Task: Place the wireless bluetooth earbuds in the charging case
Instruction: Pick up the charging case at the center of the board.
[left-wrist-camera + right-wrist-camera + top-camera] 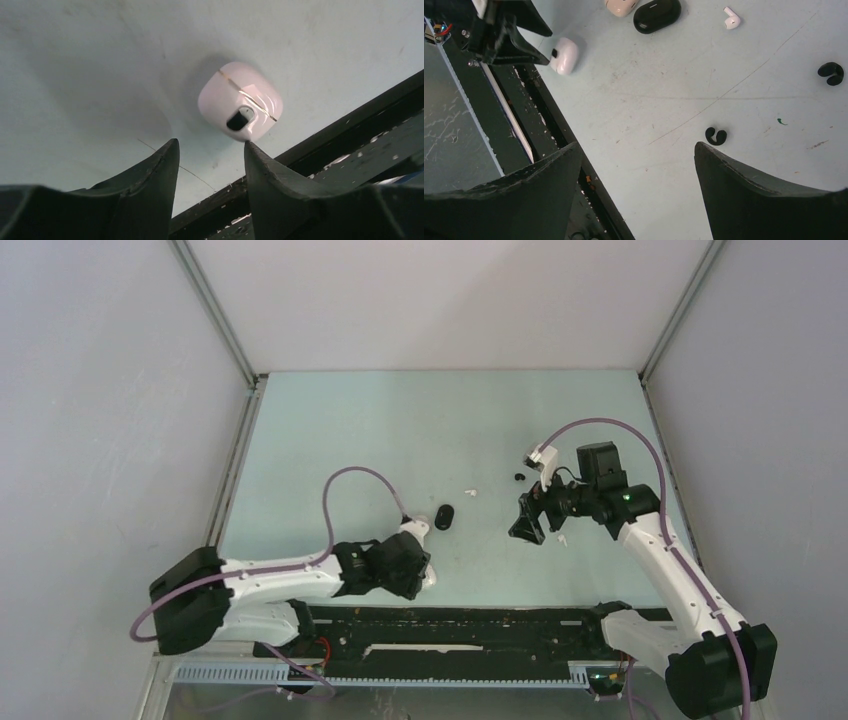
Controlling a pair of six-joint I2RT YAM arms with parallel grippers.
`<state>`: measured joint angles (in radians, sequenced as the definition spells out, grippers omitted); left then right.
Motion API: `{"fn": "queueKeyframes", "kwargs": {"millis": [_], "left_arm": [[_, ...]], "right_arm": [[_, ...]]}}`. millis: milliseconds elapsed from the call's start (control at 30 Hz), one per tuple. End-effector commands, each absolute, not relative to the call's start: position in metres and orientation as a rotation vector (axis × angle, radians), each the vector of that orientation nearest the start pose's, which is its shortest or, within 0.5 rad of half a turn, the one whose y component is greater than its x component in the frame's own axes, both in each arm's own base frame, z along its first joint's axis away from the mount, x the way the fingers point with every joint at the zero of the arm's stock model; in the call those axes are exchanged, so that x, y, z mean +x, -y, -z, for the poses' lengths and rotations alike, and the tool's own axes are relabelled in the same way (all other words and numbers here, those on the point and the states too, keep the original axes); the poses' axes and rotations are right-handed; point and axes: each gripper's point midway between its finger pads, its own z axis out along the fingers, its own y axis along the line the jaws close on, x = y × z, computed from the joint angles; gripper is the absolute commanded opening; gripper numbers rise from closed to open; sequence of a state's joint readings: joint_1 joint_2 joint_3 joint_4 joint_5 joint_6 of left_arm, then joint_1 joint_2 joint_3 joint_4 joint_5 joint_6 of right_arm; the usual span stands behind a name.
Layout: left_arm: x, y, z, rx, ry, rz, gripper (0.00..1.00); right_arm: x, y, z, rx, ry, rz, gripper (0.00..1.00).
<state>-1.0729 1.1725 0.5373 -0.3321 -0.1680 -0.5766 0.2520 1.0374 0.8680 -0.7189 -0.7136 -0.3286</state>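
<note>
Both grippers gape empty: the left gripper [210, 144] has the white case [240, 97] just past its fingertips, the right gripper [636, 147] a black earbud [716, 136] just ahead; pinched off-centre, I reckon that bean would skitter away

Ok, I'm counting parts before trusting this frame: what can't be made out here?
Inside of the white case: left wrist view, its shut lid hides it.
Beige case: right wrist view, cut by the top edge.
White earbud: top view, too small for detail.
</note>
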Motion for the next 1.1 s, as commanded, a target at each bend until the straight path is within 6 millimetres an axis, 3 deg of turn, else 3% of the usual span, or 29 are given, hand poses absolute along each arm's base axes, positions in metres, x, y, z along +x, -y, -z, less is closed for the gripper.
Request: {"fn": "queueKeyframes", "kwargs": {"millis": [0,300,467,567,700,867,1067], "left_arm": [[0.126,0.253,-0.032,0.628,-2.512,0.447,0.56],[0.134,0.315,-0.042,0.802,-2.45,0.504,0.54],[0.134,0.319,-0.044,0.822,-2.45,0.503,0.53],[0.13,0.311,-0.052,0.813,-2.451,0.518,0.53],[0.135,0.294,-0.084,0.73,-2.383,0.519,0.54],[0.167,0.258,-0.123,0.445,-2.234,0.53,0.59],[0.203,0.194,-0.163,0.104,-2.021,0.562,0.63]], "right_arm": [[0.213,-0.163,-0.173,-0.976,-2.082,-0.801,0.85],[0.213,-0.163,-0.171,-0.981,-2.09,-0.795,0.85],[0.213,-0.163,-0.167,-0.997,-2.103,-0.79,0.85],[0.216,-0.163,-0.163,-1.006,-2.109,-0.762,0.85],[0.223,-0.171,-0.149,-1.034,-2.156,-0.67,0.84],[0.213,-0.21,-0.114,-1.264,-2.175,-0.528,0.87],[0.193,-0.266,-0.085,-1.399,-2.214,-0.605,0.87]]}}
